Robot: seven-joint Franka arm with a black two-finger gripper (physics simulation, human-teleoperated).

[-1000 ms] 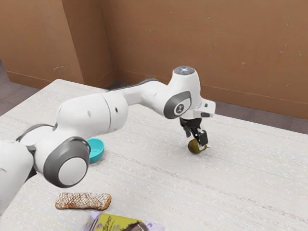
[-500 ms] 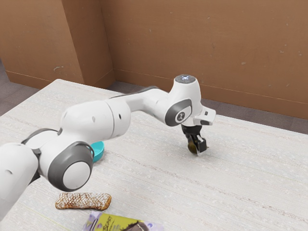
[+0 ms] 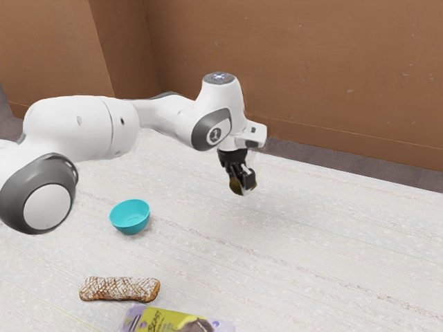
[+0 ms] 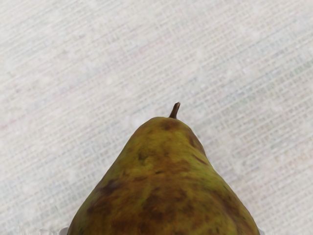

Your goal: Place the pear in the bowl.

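Pale table [image 3: 311,263] beneath my white arm [image 3: 69,128]; on it, toward the exterior view's near edge, a printed packet [image 3: 164,321], then a crusty loaf [image 3: 119,289] just beside it, then the turquoise bowl [image 3: 130,217], well apart from my pincer [image 3: 242,181] on the exterior view's left. Pincer state: clamped on the pear [image 4: 164,181] from two sides, the fruit raised above the table and outside the bowl. Smallest item, the brown stem [image 4: 174,110]: points out past my fingertips, the pear's broad body lying between them.
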